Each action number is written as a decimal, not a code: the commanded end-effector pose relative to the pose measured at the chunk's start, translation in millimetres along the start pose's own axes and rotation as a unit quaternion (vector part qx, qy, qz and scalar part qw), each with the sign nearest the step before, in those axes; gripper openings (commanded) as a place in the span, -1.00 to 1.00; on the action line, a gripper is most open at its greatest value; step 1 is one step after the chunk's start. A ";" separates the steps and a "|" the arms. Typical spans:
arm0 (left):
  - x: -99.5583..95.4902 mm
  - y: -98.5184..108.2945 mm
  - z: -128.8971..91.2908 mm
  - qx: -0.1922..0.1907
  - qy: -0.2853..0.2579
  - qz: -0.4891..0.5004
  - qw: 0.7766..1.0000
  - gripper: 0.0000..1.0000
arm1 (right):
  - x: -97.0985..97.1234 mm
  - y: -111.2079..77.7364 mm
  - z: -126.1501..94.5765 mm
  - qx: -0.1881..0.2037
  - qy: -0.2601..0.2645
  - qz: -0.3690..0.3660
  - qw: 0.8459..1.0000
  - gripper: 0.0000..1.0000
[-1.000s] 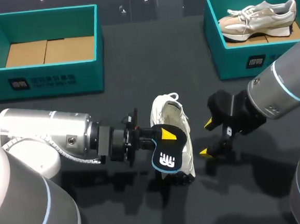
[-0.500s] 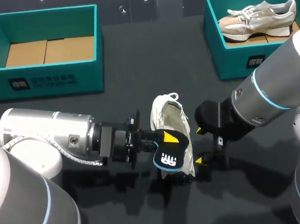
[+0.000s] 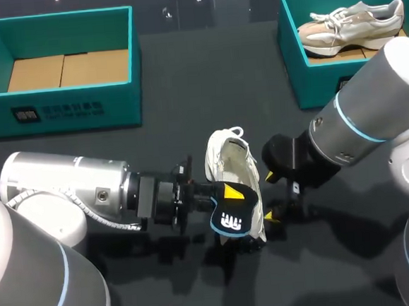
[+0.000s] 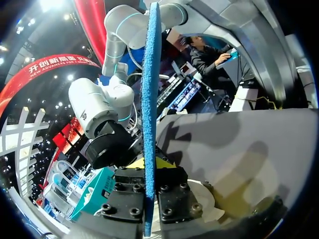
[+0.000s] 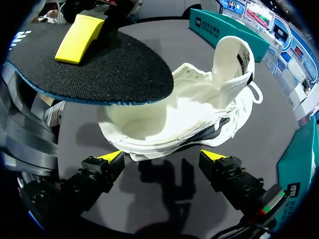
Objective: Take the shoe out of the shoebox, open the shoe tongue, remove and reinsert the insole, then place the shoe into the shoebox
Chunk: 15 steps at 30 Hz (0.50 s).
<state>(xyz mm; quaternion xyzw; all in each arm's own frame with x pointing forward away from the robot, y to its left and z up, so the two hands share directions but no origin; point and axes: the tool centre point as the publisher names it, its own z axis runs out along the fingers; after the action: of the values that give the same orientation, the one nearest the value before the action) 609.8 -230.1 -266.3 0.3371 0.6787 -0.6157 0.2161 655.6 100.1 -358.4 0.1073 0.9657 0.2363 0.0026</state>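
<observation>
The shoe (image 3: 232, 166) is a white trainer standing on its sole near the middle of the dark surface (image 3: 185, 91), out of both boxes. Its tongue (image 5: 232, 57) stands upright at the far end of the opening, and the inside of the shoe is open to view from the right wrist camera. The insole (image 3: 232, 216), dark on its face with a blue edge, is held level just above the heel end of the shoe. It covers part of the opening, and whether it touches the rim cannot be told. The left fingers (image 3: 229, 190) are closed on the insole from two sides. The left wrist view shows the insole (image 4: 148, 99) edge-on between the two finger blocks, and one yellow tip (image 5: 77, 42) lies flat on its upper face. The right fingers (image 3: 269, 217) are spread wide and hold nothing. They sit low at the shoe's right side, near the heel end. In the right wrist view the two yellow tips (image 5: 110, 156) stand well apart along the shoe's right side, one near the heel and one further toward the middle, and neither touches it. The left box (image 3: 66, 111) is teal and stands at the far left with its cardboard floor bare. The right box (image 3: 312, 81), also teal, stands at the far right and holds a second shoe (image 3: 354, 24) lying on its side.
</observation>
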 end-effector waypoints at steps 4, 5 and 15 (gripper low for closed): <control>0.1 0.0 1.9 -0.001 0.000 0.000 1.000 -1.00 | 1.8 -4.0 3.9 -0.006 -0.001 -0.001 1.000 1.00; 0.1 0.0 1.9 -0.001 0.000 0.000 1.000 -1.00 | 1.8 -4.0 3.9 -0.006 -0.001 -0.001 1.000 1.00; -2.2 -5.3 8.2 0.009 0.003 -0.015 1.000 -1.00 | 1.8 -4.0 3.9 -0.006 -0.001 -0.001 1.000 1.00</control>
<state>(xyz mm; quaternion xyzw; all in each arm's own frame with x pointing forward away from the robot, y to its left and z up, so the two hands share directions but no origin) 605.0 -234.0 -262.8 0.3329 0.6765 -0.6246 0.2036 655.3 99.0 -363.7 0.1059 0.9643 0.2426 0.0027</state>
